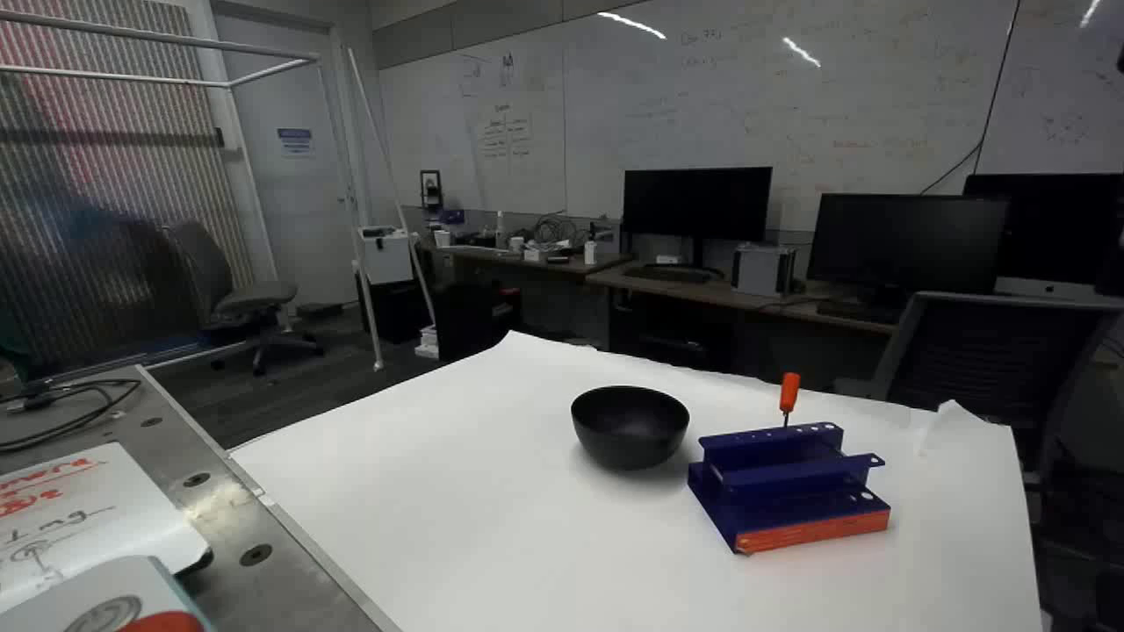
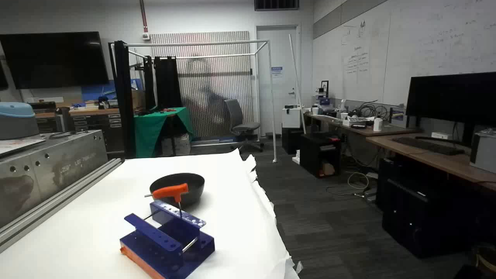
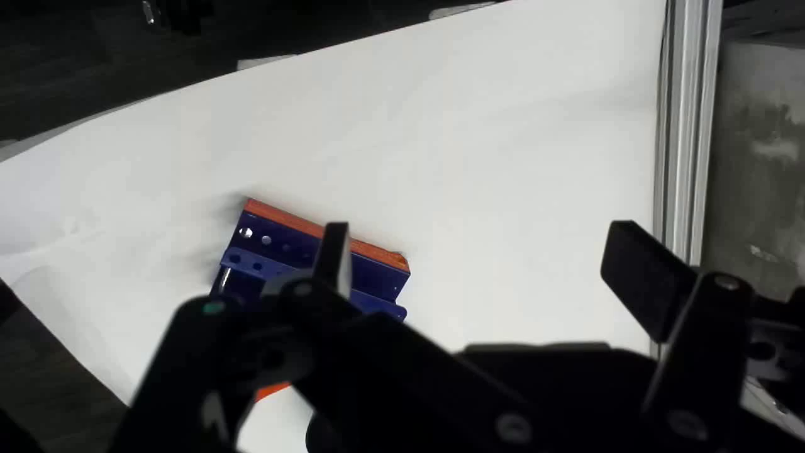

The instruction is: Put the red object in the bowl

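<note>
though near bowl (image 1: 628, 441)—red object (image 1: 789, 392) in rack (image 1: 781, 477)

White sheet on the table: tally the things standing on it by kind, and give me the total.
Black bowl: 1
Blue rack, orange along one edge: 1
Red-orange T-handled tool, standing in the rack: 1
Total: 3

There it is: the red-orange tool (image 2: 172, 191) is standing in the blue rack (image 2: 164, 241), from here hiding part of the black bowl (image 2: 194, 193) behind! Both are sharing the white-covered table (image 2: 236, 224) with it.
</note>
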Robot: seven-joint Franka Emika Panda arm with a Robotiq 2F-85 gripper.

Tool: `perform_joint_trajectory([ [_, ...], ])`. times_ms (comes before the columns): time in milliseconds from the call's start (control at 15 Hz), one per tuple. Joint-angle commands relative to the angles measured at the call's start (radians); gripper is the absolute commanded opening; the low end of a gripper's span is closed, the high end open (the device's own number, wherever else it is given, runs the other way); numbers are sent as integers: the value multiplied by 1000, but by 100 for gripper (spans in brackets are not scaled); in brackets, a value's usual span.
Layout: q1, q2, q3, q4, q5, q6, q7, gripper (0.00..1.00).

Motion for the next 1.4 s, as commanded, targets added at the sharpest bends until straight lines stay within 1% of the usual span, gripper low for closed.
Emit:
perform_joint_trajectory([
  [0, -10, -1, 6, 7, 5, -3, -5, 100],
  [200, -10, -6, 6, 20, 5, -3, -6, 100],
  [267, -28, 44, 25, 42, -14, 18, 16, 100],
  [400, -69, 134, 43, 87, -11, 123, 79, 100],
  [533, -116, 240, 49, 134, -14, 238, 159, 100],
  [667, -154, 362, 43, 198, -21, 304, 235, 100],
  [867, -207, 530, 33, 279, -83, 311, 361, 100],
  [933, -215, 578, 22, 305, -110, 294, 403, 100],
  [1000, -218, 620, 9, 325, -135, 279, 446, 100],
  [1133, -207, 693, -30, 352, -140, 246, 498, 100],
  [1333, -190, 761, -83, 362, -127, 271, 526, 100],
])
